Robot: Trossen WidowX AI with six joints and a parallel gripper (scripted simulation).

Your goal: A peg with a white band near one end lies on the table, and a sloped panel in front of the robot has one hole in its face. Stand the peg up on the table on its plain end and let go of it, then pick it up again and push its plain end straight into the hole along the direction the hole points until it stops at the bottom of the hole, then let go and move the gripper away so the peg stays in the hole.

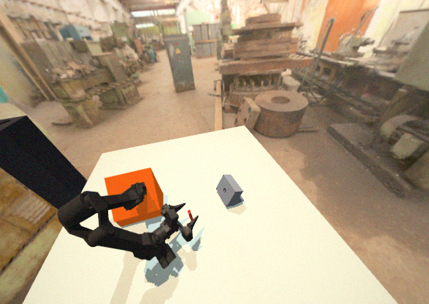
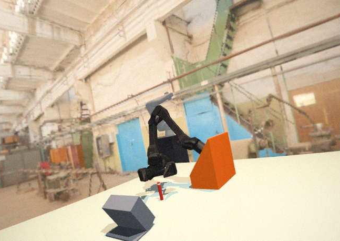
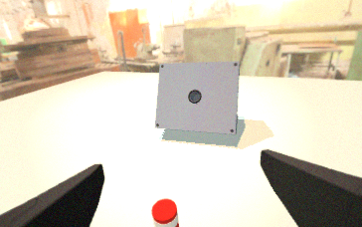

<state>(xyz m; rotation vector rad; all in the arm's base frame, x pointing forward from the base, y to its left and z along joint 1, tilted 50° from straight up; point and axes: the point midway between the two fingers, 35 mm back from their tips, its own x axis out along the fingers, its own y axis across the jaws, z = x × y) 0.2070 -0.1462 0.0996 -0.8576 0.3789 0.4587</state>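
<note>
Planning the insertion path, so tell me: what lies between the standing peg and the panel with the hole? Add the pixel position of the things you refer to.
Only bare tabletop [image 1: 279,251] lies between the peg [image 1: 189,215] and the sloped panel [image 1: 229,190], as the top view shows.

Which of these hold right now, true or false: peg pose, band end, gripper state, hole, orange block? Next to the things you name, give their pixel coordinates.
1. The red peg [image 1: 190,215] [image 2: 160,191] [image 3: 165,212] stands upright on the table [image 1: 275,251] [image 2: 275,199] [image 3: 60,129]. True.
2. The peg's white band is near its lower end. False: it is near the top end.
3. The gripper [image 1: 191,211] [image 2: 157,172] [image 3: 183,163] is shut on the peg. False: it is open, holding nothing.
4. The hole [image 1: 224,190] [image 3: 195,97] in the gray panel [image 1: 231,186] [image 2: 144,211] [image 3: 174,110] has nothing in it. True.
5. The orange block [image 1: 156,193] [image 2: 222,161] lies on top of the panel. False: it sits on the table, apart from it.
</note>
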